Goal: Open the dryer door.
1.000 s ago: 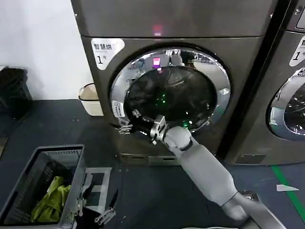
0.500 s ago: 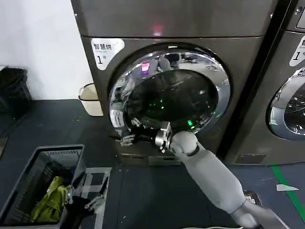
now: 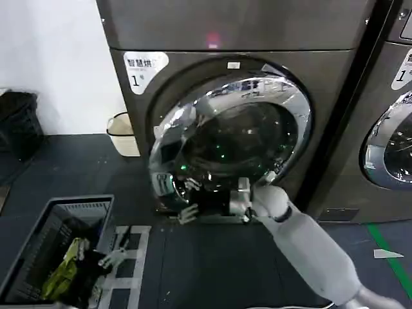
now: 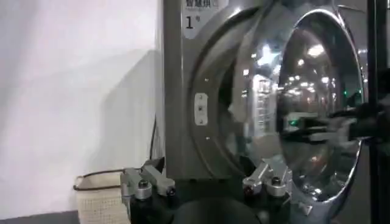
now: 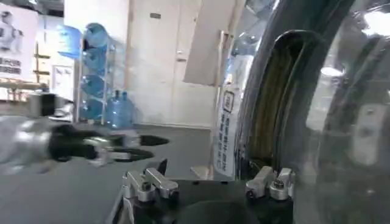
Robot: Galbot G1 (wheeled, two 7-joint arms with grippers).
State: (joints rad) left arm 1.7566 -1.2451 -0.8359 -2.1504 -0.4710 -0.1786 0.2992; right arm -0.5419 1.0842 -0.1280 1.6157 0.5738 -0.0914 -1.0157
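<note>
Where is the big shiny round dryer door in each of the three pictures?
Head view: the dryer door sits mid-picture, swung partly open, with the right gripper at its lower rim.
Left wrist view: the door is seen edge-on, ajar from the dryer.
Right wrist view: its chrome ring and glass are close up.
Shared landmark: the chrome ring.

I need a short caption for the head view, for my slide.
Right gripper at the lower left rim of the dryer door, which stands partly open from the dryer.
</note>
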